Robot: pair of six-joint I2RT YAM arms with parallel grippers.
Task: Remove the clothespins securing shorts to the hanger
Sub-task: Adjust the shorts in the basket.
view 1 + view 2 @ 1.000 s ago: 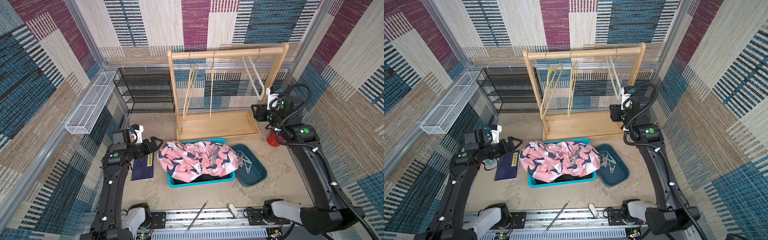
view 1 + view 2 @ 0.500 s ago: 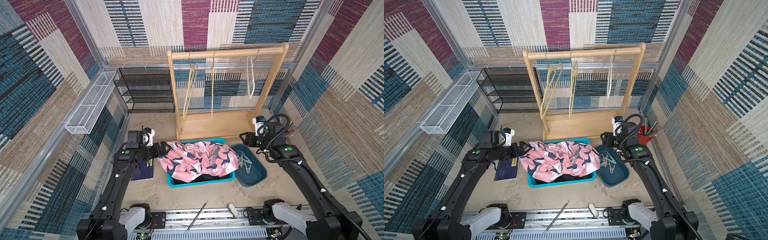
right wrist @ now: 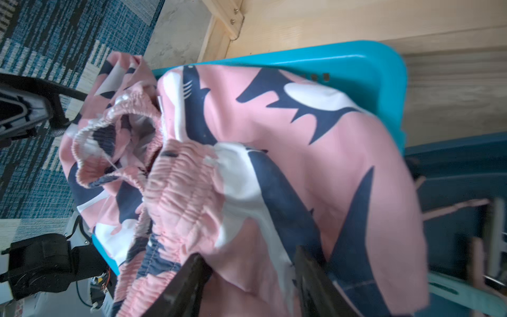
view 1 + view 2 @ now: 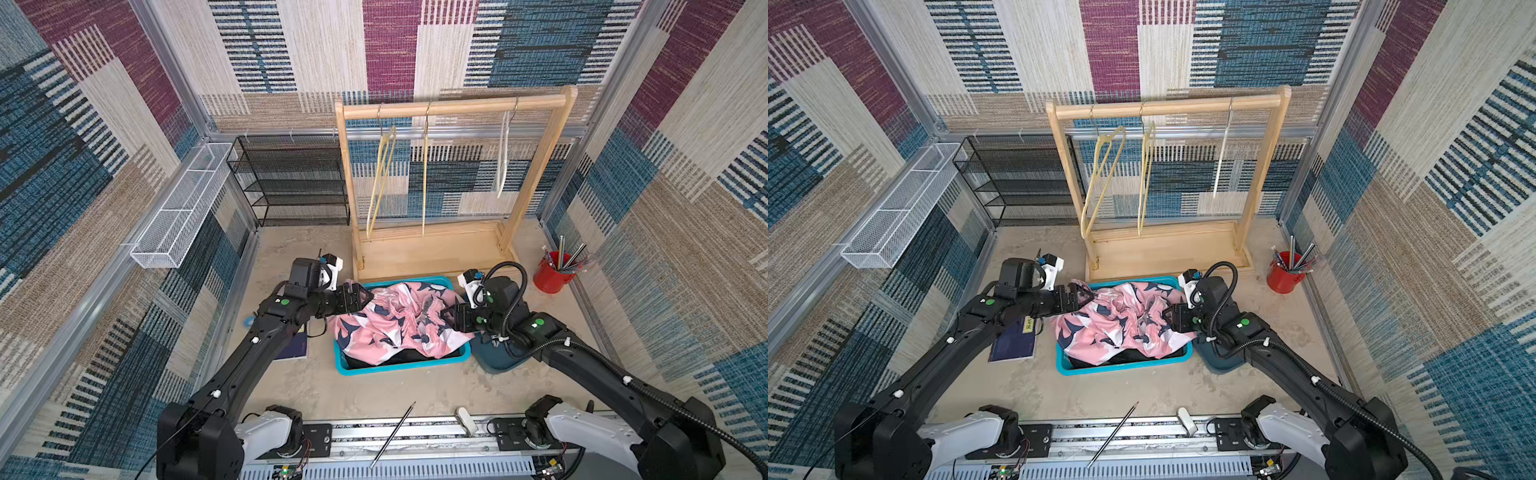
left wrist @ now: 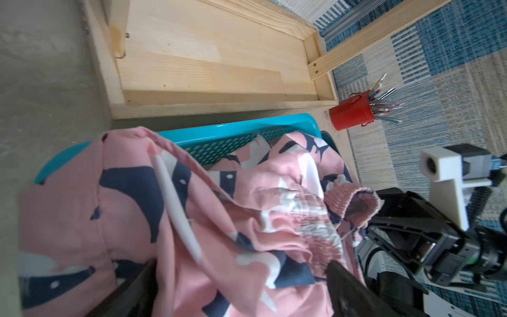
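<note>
Left gripper (image 4: 363,299) at one edge of the pink shark-print shorts (image 4: 395,320), jaws spread wide, cloth lying loose between the fingers (image 5: 345,285). Opposite it, at the other edge of the same shorts — right gripper (image 4: 446,318), jaws partly apart astride a fold. Shorts heaped between the two grippers in a teal basket (image 4: 399,368), over a black pair (image 4: 407,357). Just beside the right gripper, clothespins (image 3: 455,205) in a dark blue tray (image 4: 492,365). Well beyond both grippers — three hangers (image 4: 380,178) on a wooden rack (image 4: 453,106).

Bright even light, soft shadows, wrist-view blur around the shorts (image 3: 301,131).
</note>
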